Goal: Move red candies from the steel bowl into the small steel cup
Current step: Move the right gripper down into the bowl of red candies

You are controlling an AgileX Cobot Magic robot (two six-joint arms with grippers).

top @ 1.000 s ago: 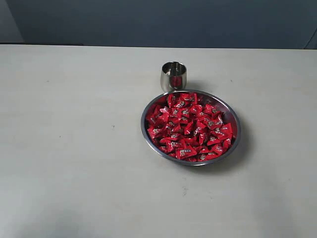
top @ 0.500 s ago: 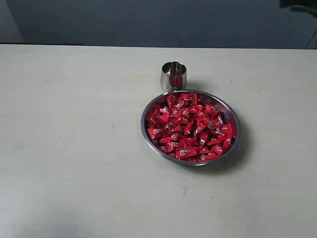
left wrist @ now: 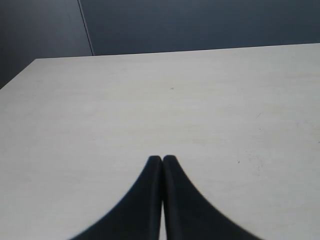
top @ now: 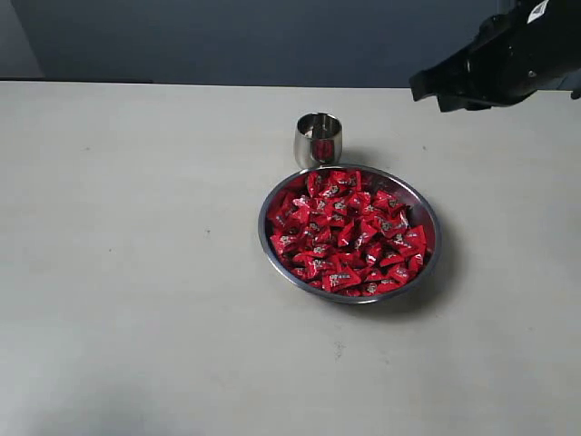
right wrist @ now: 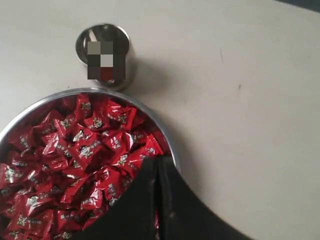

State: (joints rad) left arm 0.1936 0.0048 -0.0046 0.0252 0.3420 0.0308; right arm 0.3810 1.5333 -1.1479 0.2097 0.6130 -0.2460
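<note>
The steel bowl [top: 432, 245] sits right of the table's middle, heaped with red candies [top: 348, 232]. Just behind its far rim stands the small steel cup [top: 318, 139], with the candies' red reflected low on its outer wall. My right gripper [top: 419, 89] hangs high at the upper right, above and behind the bowl, its black fingers pressed together. In the right wrist view the shut right gripper [right wrist: 158, 161] hovers over the bowl's rim [right wrist: 170, 142], with the candies [right wrist: 85, 150] and the cup [right wrist: 103, 55] beyond it. The left gripper [left wrist: 162, 159] is shut over bare table and out of the exterior view.
The pale table [top: 136, 254] spreads wide to the left and front of the bowl. A dark wall [top: 272, 36] runs behind the table's far edge. The left wrist view shows only tabletop [left wrist: 175, 100] and that wall.
The right arm has come into the exterior view from the upper right corner, moving left and down toward the bowl. Bowl, cup and candies have not moved.
</note>
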